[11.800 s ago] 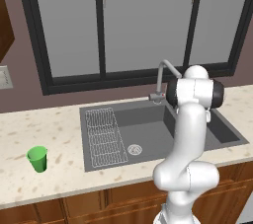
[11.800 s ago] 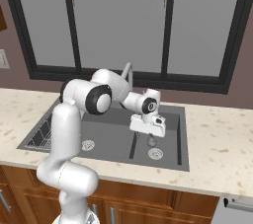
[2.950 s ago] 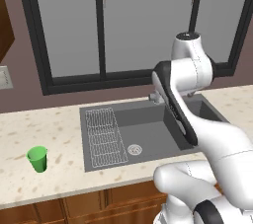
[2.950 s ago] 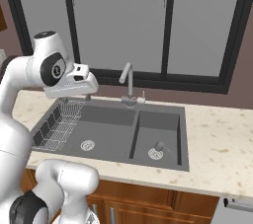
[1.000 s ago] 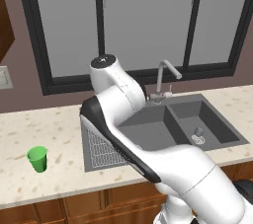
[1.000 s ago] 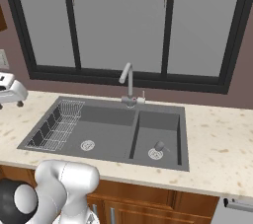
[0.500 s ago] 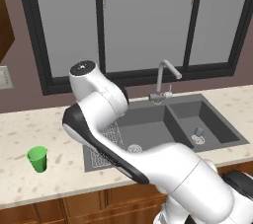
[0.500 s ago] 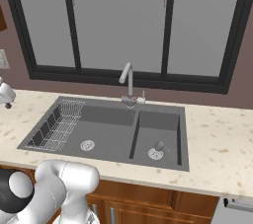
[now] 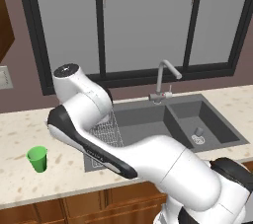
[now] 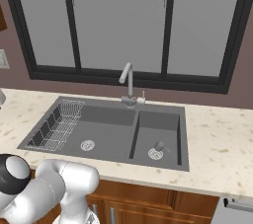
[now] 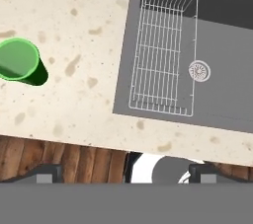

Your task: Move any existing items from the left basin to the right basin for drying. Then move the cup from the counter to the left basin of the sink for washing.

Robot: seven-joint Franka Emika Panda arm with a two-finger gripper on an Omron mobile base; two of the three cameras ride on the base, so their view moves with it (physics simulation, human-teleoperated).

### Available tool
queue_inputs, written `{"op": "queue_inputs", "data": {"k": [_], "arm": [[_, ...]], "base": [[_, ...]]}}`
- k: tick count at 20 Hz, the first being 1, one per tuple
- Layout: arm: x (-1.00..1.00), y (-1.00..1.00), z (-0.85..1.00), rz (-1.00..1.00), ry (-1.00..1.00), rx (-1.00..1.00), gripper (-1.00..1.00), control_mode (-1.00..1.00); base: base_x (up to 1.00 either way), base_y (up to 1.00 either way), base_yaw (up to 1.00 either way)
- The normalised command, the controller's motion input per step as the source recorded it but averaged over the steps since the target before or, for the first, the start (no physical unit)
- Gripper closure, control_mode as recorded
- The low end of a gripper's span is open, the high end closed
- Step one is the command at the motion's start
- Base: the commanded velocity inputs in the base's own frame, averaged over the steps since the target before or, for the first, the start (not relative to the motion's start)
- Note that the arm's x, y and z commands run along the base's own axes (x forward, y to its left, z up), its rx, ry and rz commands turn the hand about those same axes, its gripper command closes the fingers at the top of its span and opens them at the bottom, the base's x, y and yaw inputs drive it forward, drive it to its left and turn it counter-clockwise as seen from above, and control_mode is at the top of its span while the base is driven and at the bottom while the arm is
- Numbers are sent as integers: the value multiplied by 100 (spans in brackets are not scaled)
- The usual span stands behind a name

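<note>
My gripper [image 11: 126, 171] is wide open and empty; the cup [image 11: 19, 60] stands upright on the counter [image 11: 74, 30], far to its left in the hand view.

We see flat, even, bright rendered light with no glare. The cup [image 11: 19, 60] casts no visible shadow on the counter [image 11: 74, 45]. Everything looks slightly soft and pixelated, without edge distortion.

Green cup [image 9: 37, 158] stands upright on the counter [image 9: 20, 134], left of sink [image 9: 173, 119].
</note>
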Motion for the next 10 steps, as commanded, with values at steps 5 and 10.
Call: {"op": "queue_inputs", "data": {"k": [5, 10], "arm": [[0, 32, -19, 0, 3, 5, -100, -100], [0, 21, -20, 0, 0, 4, -100, -100]], "base": [[0, 0, 0], [0, 0, 0]]}}
